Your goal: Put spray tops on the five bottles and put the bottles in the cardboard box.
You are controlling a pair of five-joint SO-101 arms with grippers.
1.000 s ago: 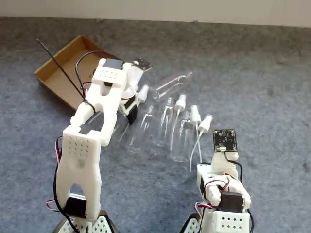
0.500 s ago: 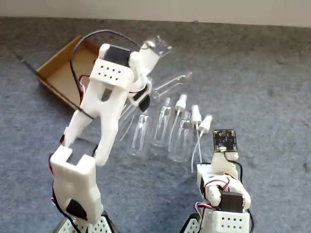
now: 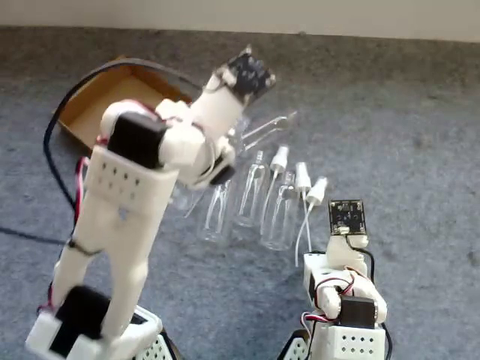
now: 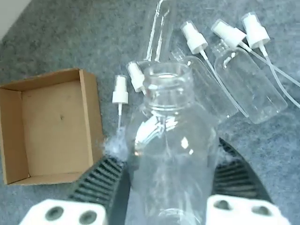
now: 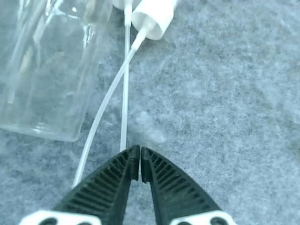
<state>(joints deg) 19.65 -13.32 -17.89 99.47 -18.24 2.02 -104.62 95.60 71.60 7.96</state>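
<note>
My left gripper (image 4: 168, 190) is shut on a clear open-necked bottle (image 4: 168, 150), held in the air above the carpet. To the left of it lies the empty cardboard box (image 4: 51, 126), also seen at the back left (image 3: 82, 112) behind the raised left arm (image 3: 127, 187). Clear bottles (image 3: 250, 191) lie in a row mid-table, with white spray tops (image 3: 301, 176) among them. Two loose spray tops (image 4: 120, 91) lie near the box. My right gripper (image 5: 140, 159) is shut with nothing in it, low over the carpet, just short of a spray top's (image 5: 152, 16) thin tubes.
Grey carpet (image 3: 420, 150) covers the whole table, with open room to the right. One more bottle (image 3: 262, 127) lies farther back. The right arm (image 3: 341, 292) stays at the front edge. A black cable (image 3: 56, 142) loops by the box.
The left arm has risen high off the carpet with the bottle in its gripper, swinging up over the row. The right arm has not moved.
</note>
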